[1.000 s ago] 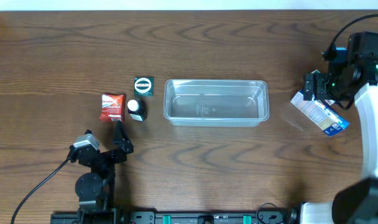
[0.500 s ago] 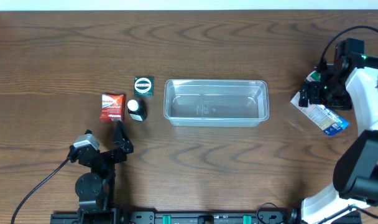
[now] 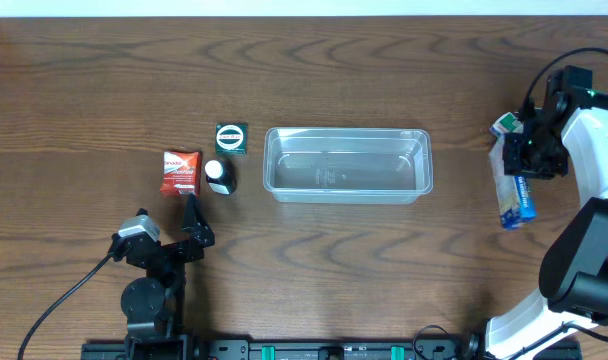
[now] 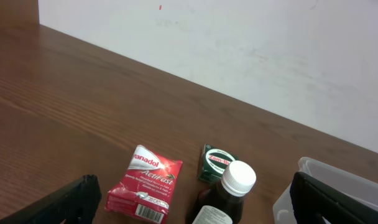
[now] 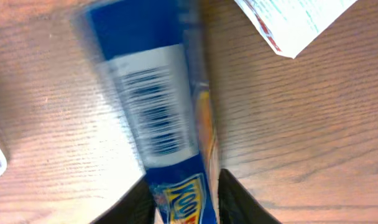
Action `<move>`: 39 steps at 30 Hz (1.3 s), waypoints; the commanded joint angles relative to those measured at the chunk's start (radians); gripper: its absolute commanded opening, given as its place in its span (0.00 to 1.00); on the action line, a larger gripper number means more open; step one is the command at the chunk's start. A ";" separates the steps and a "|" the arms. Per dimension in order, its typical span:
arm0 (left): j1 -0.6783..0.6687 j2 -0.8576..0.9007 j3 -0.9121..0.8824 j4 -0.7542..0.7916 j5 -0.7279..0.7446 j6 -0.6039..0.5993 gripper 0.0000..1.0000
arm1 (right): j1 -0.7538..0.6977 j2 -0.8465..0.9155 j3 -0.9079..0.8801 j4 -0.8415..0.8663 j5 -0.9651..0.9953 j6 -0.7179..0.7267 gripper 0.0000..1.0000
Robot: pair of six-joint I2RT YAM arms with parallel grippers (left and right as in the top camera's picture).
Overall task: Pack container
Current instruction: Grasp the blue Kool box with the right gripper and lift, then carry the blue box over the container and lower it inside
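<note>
One wood-grain table (image 3: 384, 260), white wall (image 4: 239, 50) behind; left tool (image 4: 190, 200) gapes empty, right tool (image 5: 183, 194) pinches blue packet (image 5: 148, 93).

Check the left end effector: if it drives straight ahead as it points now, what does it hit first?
Likely the white wall, passing above the white-capped dark bottle; the red Panadol packet lies just left of that line. Depth is unclear, so a near miss is possible.

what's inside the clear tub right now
Nothing: the container looks empty, with only the wooden table showing through its clear bottom. From overhead no part of its inside is covered.
</note>
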 commanded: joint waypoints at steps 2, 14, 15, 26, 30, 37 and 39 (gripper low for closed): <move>0.004 -0.005 -0.023 -0.035 -0.009 0.016 0.98 | -0.005 -0.002 0.001 0.000 -0.005 0.010 0.14; 0.004 -0.005 -0.023 -0.035 -0.009 0.016 0.98 | -0.003 -0.006 0.079 -0.120 -0.006 0.031 0.01; 0.004 -0.005 -0.023 -0.035 -0.009 0.016 0.98 | 0.000 -0.010 0.104 -0.139 -0.006 0.031 0.01; 0.004 -0.005 -0.023 -0.035 -0.009 0.016 0.98 | 0.167 -0.172 0.370 -0.196 -0.182 -0.370 0.01; 0.004 -0.005 -0.023 -0.035 -0.009 0.016 0.98 | 0.301 -0.239 0.378 -0.139 -0.242 -0.618 0.01; 0.004 -0.005 -0.023 -0.035 -0.009 0.016 0.98 | 0.529 -0.264 0.378 -0.123 -0.249 -0.976 0.01; 0.004 -0.005 -0.023 -0.035 -0.009 0.016 0.98 | 0.572 -0.249 0.378 -0.127 -0.248 -0.984 0.01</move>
